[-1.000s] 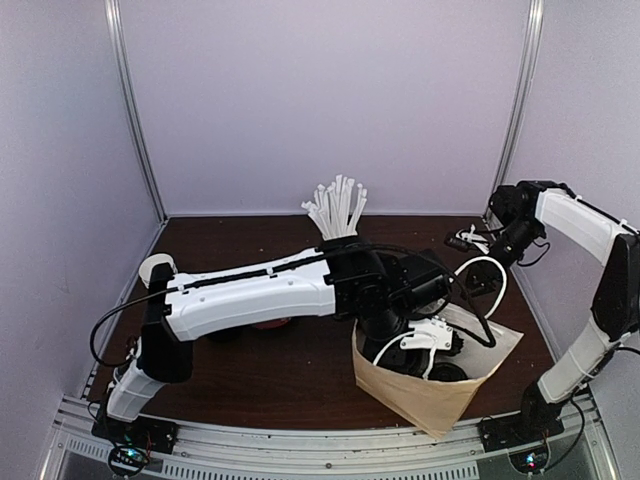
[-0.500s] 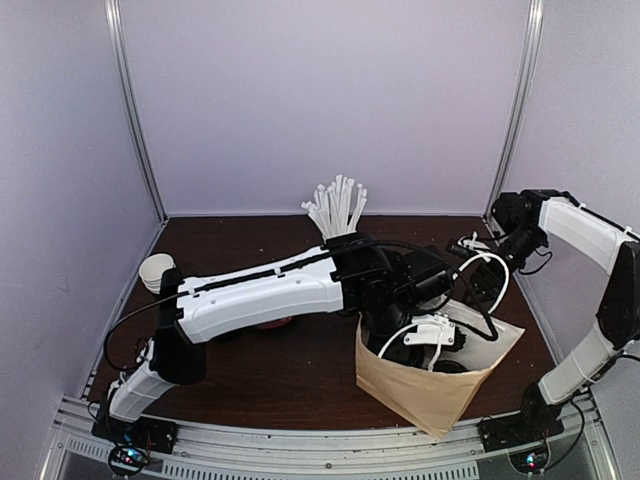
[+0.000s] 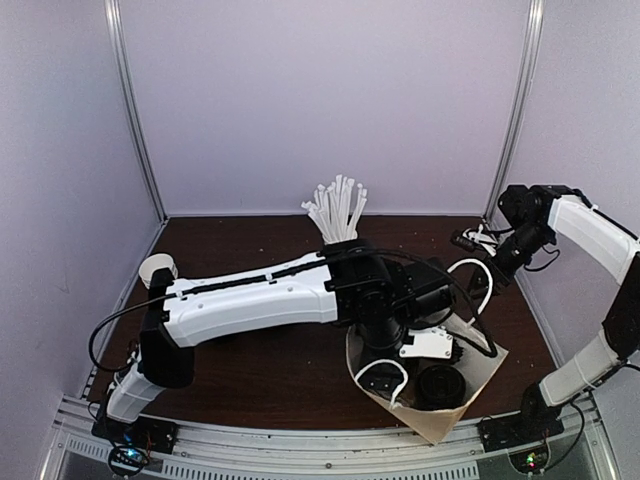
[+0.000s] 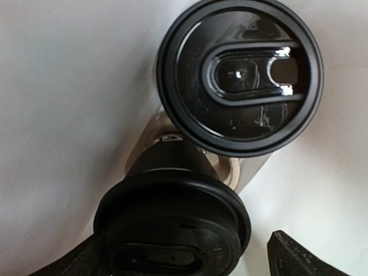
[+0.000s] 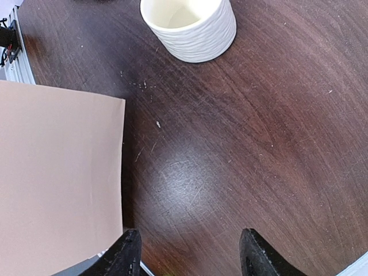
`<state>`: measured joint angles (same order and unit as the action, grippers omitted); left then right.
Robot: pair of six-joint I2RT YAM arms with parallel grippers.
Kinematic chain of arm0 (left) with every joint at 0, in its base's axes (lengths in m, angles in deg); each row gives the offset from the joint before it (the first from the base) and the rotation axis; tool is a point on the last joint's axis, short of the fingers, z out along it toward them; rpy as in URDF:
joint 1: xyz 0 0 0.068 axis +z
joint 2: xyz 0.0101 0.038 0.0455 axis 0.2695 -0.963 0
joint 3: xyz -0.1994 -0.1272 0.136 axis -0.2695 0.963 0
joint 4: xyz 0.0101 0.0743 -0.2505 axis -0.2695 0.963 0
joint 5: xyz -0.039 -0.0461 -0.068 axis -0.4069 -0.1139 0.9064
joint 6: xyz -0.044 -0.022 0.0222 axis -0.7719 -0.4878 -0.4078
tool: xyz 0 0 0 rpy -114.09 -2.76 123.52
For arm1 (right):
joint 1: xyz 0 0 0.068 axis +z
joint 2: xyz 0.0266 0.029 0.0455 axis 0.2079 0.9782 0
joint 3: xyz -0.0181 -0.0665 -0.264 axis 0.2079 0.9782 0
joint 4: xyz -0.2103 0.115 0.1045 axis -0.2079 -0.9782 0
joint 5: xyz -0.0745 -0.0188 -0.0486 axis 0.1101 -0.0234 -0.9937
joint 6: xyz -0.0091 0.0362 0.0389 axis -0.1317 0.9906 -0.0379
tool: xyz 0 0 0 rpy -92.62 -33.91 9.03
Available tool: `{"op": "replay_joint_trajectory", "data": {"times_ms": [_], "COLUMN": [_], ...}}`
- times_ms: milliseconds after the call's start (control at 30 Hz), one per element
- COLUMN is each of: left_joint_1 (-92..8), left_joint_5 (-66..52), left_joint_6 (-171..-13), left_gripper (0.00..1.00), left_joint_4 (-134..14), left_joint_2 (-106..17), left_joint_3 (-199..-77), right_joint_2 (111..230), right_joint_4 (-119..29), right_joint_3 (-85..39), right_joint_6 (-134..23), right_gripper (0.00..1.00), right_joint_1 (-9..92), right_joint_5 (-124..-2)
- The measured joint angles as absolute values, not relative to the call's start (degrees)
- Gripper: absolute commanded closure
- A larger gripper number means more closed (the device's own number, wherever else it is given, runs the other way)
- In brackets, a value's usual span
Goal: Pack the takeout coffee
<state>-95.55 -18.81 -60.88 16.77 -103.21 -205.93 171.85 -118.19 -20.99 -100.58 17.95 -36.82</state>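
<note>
Brown paper bag (image 3: pixel 430 420) sits at about 5 o'clock on the surface (image 3: pixel 230 240), with two coffee cups inside it. In the left wrist view, the first cup (image 4: pixel 238 75) stands at 1 o'clock. The second cup (image 4: pixel 172 224) is at 6 o'clock, between the fingers of the left gripper (image 4: pixel 187 238), which is spread wide and grips nothing. The right gripper (image 5: pixel 190 250) hangs part-open and empty beside the bag, a ribbed mug (image 5: pixel 190 29) at its 12 o'clock. The placing step looks all but done. Next, I judge, the left arm must lift straight out without snagging the lids or the bag's rim.
</note>
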Motion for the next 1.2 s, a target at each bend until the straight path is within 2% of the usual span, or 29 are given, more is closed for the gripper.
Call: {"op": "replay_joint_trajectory", "data": {"times_ms": [600,800,1033,1200], "left_joint_1": [-95.7,-95.7,-95.7,-95.7], "left_joint_5": [-16.7,-16.8,-22.4,-22.9], "left_joint_6": [-62.1,-61.9,-61.3,-60.2], "left_gripper": [0.02,0.02,0.04,0.05], "left_joint_4": [19.4,15.4,7.7,2.8], "left_joint_2": [-97.8,-92.2,-87.5,-83.2], "left_joint_3": [-204.2,-198.4,-192.8,-188.1], "right_joint_2": [171.2,171.2,171.2,168.6], "right_joint_4": [-118.7,-118.7,-118.7,-120.3], "right_joint_3": [-21.3,-21.3,-21.5,-24.9], "right_joint_6": [-99.1,-98.4,-97.3,-96.7], "right_gripper": [0.37,0.37,0.41,0.40], "right_joint_1": [18.0,18.0,18.0,18.1], "right_joint_5": [-35.8,-35.2,-33.6,-28.6]}}
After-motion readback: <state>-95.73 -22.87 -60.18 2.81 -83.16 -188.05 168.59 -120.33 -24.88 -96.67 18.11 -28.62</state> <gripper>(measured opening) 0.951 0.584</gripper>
